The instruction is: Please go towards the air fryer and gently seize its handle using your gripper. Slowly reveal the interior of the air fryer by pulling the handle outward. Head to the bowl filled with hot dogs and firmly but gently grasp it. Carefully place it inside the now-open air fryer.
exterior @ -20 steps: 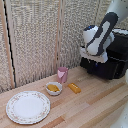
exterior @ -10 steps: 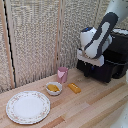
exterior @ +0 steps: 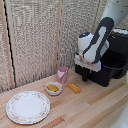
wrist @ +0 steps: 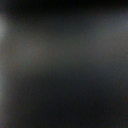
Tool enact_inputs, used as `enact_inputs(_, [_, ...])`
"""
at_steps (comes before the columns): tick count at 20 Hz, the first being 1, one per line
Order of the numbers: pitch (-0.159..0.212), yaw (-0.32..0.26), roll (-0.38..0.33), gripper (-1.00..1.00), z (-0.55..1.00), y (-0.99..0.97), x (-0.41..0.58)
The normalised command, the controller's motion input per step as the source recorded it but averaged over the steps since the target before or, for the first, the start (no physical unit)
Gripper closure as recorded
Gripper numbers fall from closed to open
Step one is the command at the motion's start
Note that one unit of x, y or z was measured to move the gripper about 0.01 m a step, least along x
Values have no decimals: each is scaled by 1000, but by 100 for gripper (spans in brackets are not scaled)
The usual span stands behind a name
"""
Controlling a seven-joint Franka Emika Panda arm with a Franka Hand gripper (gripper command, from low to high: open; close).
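The hand [exterior: 85, 75] sits at the air fryer [exterior: 112, 62] drawer front, its grip impossible to tell

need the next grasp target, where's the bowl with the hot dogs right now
In the exterior view the bowl sits on the wooden table, just right of the patterned plate, in front of the pink cup, with a lone orange stick to its right.

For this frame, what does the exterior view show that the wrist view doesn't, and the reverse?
Exterior view only: the air fryer with its drawer pulled out, the arm's white block over the drawer front, the bowl of hot dogs, a pink cup, a loose orange stick and a patterned plate. Wrist view only: a dark, featureless blur, nothing identifiable. Shared: nothing recognisable.
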Motion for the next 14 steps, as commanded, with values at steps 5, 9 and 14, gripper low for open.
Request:
enact_inputs(5, [-3,-111,69,-100,193,0,62])
enact_inputs(9, [-29,-57,70,-100,691,166,64])
enact_inputs(14, [13,0,-22,-100,809,322,97])
